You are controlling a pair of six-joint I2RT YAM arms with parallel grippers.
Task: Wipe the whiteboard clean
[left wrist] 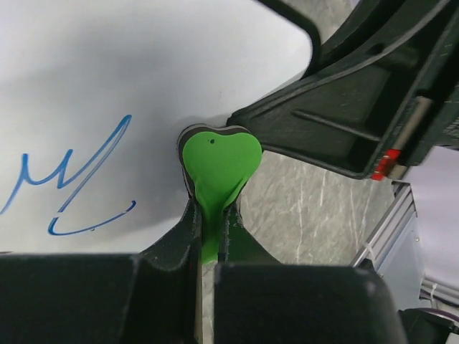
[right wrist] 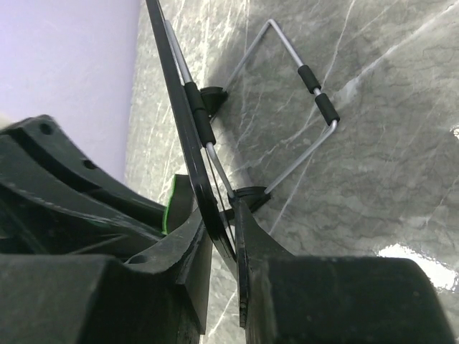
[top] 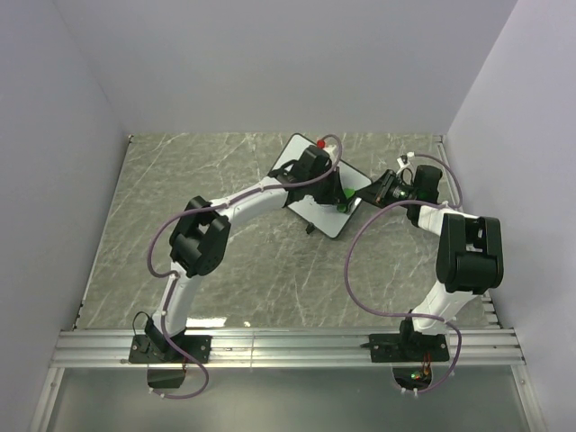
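The whiteboard stands tilted at the back middle of the table. Its white face carries a blue scribble. My left gripper is shut on a green heart-shaped eraser with a black underside, which rests at the board's edge to the right of the scribble. My right gripper is shut on the board's thin black edge, one finger on each side. In the top view it reaches the board's right side, close beside the left gripper.
A wire stand with black sleeves props the board from behind on the grey marble table. A small red thing sits on my left arm's wrist. White walls close in the table on three sides.
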